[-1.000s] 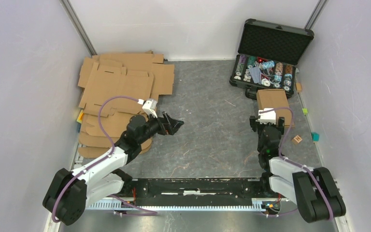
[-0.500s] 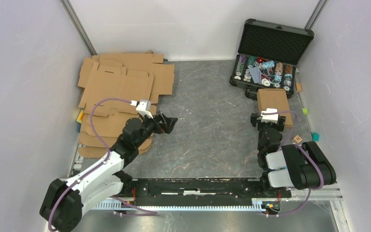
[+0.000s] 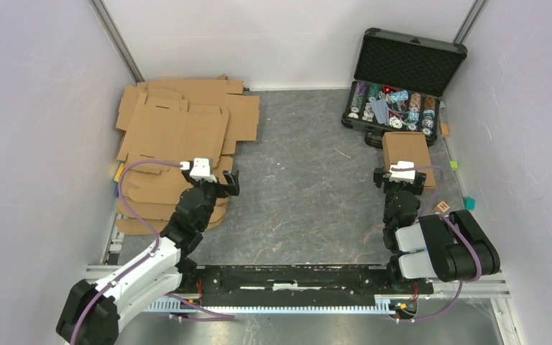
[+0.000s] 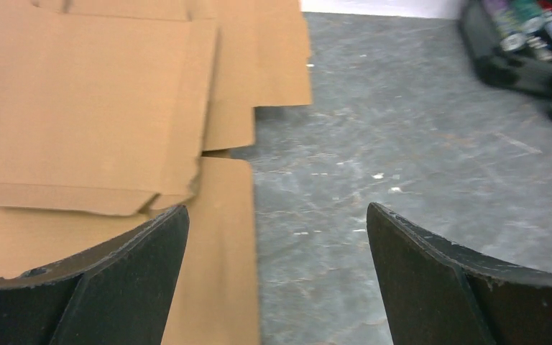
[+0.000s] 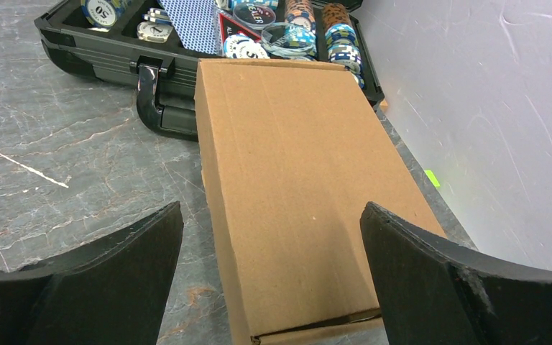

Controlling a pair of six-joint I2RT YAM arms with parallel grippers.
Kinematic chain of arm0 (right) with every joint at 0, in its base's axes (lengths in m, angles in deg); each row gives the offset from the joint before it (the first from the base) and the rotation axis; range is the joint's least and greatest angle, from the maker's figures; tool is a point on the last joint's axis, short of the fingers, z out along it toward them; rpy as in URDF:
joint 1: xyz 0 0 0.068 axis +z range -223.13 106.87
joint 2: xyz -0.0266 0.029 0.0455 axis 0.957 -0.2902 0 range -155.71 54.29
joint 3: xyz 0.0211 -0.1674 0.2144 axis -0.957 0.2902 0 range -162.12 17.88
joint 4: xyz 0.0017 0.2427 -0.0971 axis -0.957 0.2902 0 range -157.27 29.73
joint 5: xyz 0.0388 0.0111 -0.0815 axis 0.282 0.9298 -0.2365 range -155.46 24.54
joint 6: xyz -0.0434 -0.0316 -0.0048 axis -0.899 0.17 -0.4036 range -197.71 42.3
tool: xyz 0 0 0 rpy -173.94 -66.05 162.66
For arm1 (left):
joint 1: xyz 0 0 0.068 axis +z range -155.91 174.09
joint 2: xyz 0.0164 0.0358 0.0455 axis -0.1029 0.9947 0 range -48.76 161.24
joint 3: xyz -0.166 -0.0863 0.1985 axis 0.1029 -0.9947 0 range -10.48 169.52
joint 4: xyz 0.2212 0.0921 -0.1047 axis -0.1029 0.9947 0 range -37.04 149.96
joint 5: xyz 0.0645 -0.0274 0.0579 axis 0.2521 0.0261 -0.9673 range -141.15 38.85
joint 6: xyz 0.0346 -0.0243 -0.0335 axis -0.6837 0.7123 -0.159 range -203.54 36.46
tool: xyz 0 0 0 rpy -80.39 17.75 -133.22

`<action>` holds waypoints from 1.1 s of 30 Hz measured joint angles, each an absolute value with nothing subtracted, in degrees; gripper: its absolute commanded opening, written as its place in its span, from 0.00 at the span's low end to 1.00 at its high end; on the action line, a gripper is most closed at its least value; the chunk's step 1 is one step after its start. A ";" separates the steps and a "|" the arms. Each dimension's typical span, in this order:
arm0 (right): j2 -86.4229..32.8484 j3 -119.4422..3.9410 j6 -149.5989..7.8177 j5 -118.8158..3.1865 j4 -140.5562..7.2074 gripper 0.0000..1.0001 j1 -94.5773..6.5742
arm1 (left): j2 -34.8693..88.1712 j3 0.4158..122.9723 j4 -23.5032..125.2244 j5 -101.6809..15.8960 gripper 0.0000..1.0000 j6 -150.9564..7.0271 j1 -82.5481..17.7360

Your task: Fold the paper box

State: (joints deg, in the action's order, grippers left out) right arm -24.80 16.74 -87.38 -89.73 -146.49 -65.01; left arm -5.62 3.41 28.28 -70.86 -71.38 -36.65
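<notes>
The paper box [image 3: 405,149] is a closed, shallow brown cardboard box lying flat on the table at the right, its far end against the black poker-chip case. It fills the middle of the right wrist view [image 5: 295,180]. My right gripper [image 3: 400,178] is open and empty just near of the box's near end; in the right wrist view [image 5: 272,208] its jaws stand wide, apart from the box. My left gripper [image 3: 227,182] is open and empty at the right edge of the flat blanks, with nothing between its jaws in the left wrist view [image 4: 277,208].
A pile of flat cardboard blanks [image 3: 180,122] lies at the back left, also in the left wrist view [image 4: 86,108]. The open black case of poker chips [image 3: 399,86] stands at the back right. A small wooden cube [image 3: 442,208] and a teal block [image 3: 469,203] lie by the right wall.
My left arm has moved a little to the left, keeping its open gripper near the edge of the blanks. My right arm folded back near its base, its gripper staying by the box's near end.
</notes>
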 measured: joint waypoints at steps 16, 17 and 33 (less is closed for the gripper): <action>-24.82 16.74 -87.36 -89.73 -146.56 0.98 -65.01 | 26.75 3.61 6.49 -68.89 1.00 -86.35 -14.75; -24.82 16.74 -87.36 -89.73 -146.56 0.98 -65.01 | 29.70 4.35 5.17 -67.10 1.00 -85.83 -12.93; -24.84 16.74 -87.36 -89.73 -146.56 0.98 -65.01 | 35.60 5.54 -1.82 -56.87 1.00 -84.28 -9.20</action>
State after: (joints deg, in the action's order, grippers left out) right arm -24.84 16.74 -87.36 -89.73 -146.56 -65.01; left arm 35.60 5.54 -1.82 -56.87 -84.28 -9.20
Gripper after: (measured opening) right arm 0.979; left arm 0.996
